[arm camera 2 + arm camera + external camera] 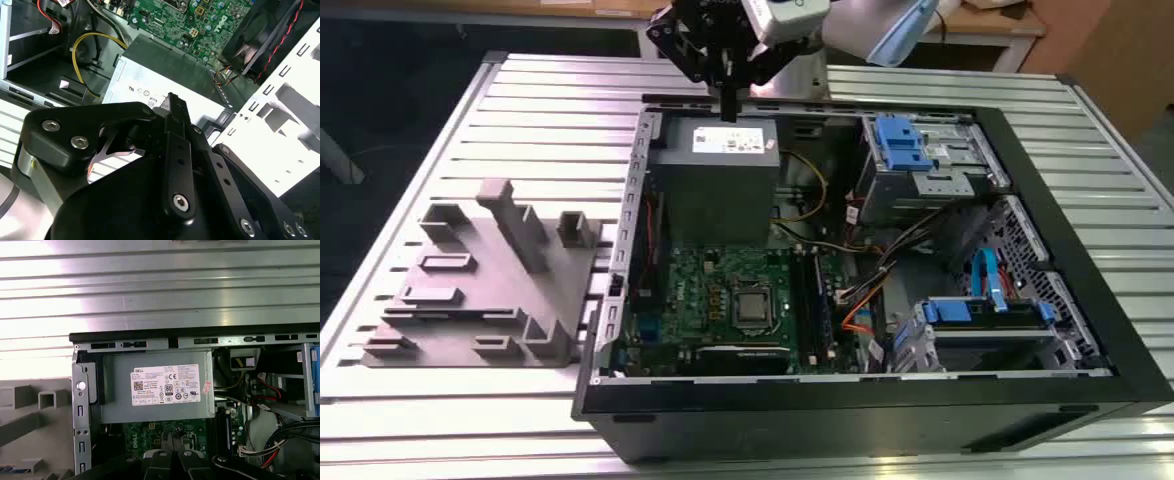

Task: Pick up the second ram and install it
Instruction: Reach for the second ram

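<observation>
My black gripper [728,110] hangs over the far edge of the open computer case [1107,330], just above the grey power supply [716,175]. Its fingers are pressed together and I see nothing between them. In both wrist views the closed fingers [172,100] [172,456] point at the labelled power supply [157,387] [165,70], with the green motherboard [150,432] [200,25] past it in the second. The long black memory sockets [809,305] lie beside the processor socket on the motherboard [707,300], well nearer the case's front than the gripper. The second ram stands in the long slot of the grey fixture.
A grey slotted fixture [474,285] [30,410] stands on the ribbed metal table [547,90] at the exterior view's left of the case. Drive cages with blue latches [901,140] and bundles of cables [881,260] crowd the case's right half. A yellow cable [95,42] loops beside the power supply.
</observation>
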Robot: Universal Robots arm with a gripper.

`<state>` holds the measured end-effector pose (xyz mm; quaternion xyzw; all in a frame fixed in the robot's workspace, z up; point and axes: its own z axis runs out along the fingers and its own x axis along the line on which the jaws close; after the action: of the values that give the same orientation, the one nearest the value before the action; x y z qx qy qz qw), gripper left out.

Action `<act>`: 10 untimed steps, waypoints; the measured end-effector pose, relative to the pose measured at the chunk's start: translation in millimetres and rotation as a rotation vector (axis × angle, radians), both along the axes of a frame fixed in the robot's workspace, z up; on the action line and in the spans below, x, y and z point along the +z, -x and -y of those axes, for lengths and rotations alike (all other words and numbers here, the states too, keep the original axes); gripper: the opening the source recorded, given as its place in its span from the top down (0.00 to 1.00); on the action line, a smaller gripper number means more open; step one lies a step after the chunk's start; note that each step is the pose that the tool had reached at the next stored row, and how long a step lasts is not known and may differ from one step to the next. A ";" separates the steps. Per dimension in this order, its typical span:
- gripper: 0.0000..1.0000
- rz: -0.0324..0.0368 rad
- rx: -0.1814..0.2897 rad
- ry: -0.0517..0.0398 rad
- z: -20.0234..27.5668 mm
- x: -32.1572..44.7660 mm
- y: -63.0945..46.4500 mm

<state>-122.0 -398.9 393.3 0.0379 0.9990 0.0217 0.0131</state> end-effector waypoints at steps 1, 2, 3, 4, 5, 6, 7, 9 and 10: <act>0.93 0.0000 0.000 0.0000 0.0 0.0 0.0; 0.93 0.0000 0.000 0.0000 0.0 0.0 0.0; 0.93 0.0000 0.000 0.0000 0.0 0.0 0.0; 0.93 0.0000 0.000 0.0000 0.0 0.0 0.0; 0.93 0.0000 0.000 0.0000 0.0 0.0 0.0; 0.93 0.0000 0.000 0.0000 0.0 0.0 0.0; 0.93 -0.0001 0.000 0.0000 0.0 0.0 0.0; 0.93 0.0000 0.000 0.0000 0.0 0.0 0.0; 0.93 0.0000 0.000 0.0000 0.0 0.0 0.0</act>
<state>-122.0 -398.9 393.3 0.0379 0.9990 0.0217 0.0131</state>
